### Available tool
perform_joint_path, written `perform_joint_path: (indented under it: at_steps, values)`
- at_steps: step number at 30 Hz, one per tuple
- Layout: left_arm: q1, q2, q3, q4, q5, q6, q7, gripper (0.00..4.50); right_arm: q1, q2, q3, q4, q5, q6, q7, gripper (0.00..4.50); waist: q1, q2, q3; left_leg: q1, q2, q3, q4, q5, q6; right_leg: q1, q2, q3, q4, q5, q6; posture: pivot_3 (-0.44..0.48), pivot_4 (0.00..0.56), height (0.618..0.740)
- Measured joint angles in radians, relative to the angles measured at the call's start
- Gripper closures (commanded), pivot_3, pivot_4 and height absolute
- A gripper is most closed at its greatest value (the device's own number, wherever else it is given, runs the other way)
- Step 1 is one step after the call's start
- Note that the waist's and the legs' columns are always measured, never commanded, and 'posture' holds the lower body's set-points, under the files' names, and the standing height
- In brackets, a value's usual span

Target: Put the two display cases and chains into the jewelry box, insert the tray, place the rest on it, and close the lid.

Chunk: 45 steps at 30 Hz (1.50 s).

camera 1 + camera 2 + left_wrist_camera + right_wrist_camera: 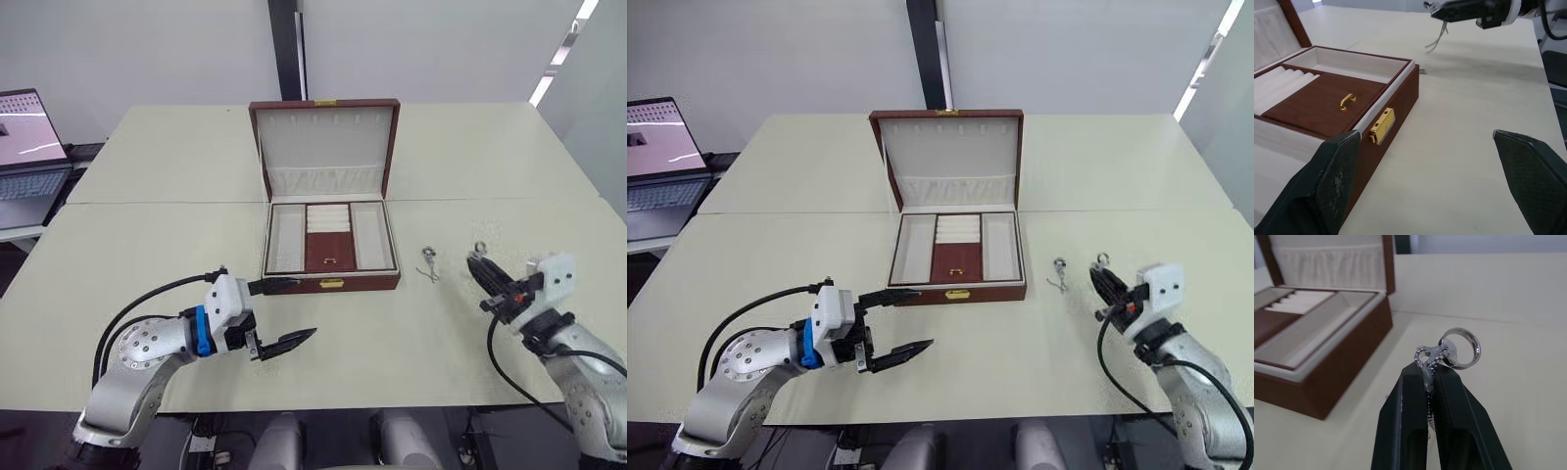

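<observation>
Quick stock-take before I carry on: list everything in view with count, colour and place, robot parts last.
Jewelry box: one, brown with cream lining, table centre, lid open.
Tray: one, brown and cream with a gold handle, inside the box.
Small metal piece: one, silver, on the table right of the box.
Ring on chain: one, silver, in the right gripper.
Table: cream.
Laptop: one, far left, screen lit.
Left gripper: black, open, near the box's front left corner.
Right gripper: black, shut on the chain.

You see two silver-grey metal arms with perforated joint housings, white wrist blocks and black cables; the left gripper (277,315) has a blue collar, and both carry textured black fingers (1334,183).
</observation>
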Motion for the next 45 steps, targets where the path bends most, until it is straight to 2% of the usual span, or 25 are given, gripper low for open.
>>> perform_joint_path:
  at_steps: [7, 11, 20, 28, 36, 45]
  values:
    - [0.093, -0.041, 0.049, -0.071, -0.006, 0.027, 0.111, 0.00, -0.264, -0.019, 0.138, 0.006, 0.093, 0.142, 0.037, 4.48, 0.001, -0.001, 0.000, 0.000, 0.000, -0.001, 0.000, 0.000, 0.000, 0.000, 0.000, -0.001, 0.000, 0.000, 0.000, 0.000, 0.150, 0.740]
    - [0.166, -0.076, 0.094, -0.135, -0.017, 0.053, 0.187, 0.00, -0.430, 0.038, 0.228, 0.100, 0.097, 0.166, 0.058, 4.48, 0.000, -0.001, 0.000, -0.001, 0.001, -0.001, 0.000, 0.000, 0.000, -0.002, 0.000, -0.001, 0.000, 0.000, 0.000, 0.000, 0.150, 0.740]
    - [0.375, -0.185, 0.195, -0.269, -0.016, 0.057, 0.357, 0.00, -0.656, 0.195, 0.413, 0.341, 0.010, 0.125, 0.130, 4.48, -0.001, -0.001, 0.000, -0.004, 0.000, 0.000, 0.000, 0.000, 0.000, -0.005, 0.000, 0.000, 0.000, 0.000, 0.000, 0.000, 0.150, 0.740]
    - [0.479, -0.269, 0.247, -0.384, -0.016, 0.067, 0.484, 0.00, -0.768, 0.297, 0.509, 0.514, -0.090, 0.048, 0.219, 4.48, -0.002, -0.001, 0.000, -0.005, 0.000, -0.001, 0.000, 0.000, 0.000, -0.006, 0.000, -0.001, 0.000, 0.000, 0.000, 0.000, 0.150, 0.740]
    - [0.457, -0.280, 0.248, -0.452, -0.017, 0.124, 0.578, 0.00, -0.812, 0.368, 0.540, 0.623, -0.170, -0.003, 0.240, 4.48, -0.002, -0.001, 0.000, -0.005, 0.000, -0.001, 0.000, 0.000, 0.000, -0.006, 0.000, -0.001, 0.000, 0.000, 0.000, 0.000, 0.150, 0.740]
    - [0.420, -0.280, 0.246, -0.454, -0.018, 0.166, 0.615, 0.00, -0.812, 0.407, 0.551, 0.681, -0.247, -0.031, 0.237, 4.48, -0.003, -0.001, 0.000, -0.005, 0.000, -0.001, 0.000, 0.000, 0.000, -0.007, 0.000, -0.001, 0.001, 0.000, 0.000, 0.000, 0.150, 0.740]
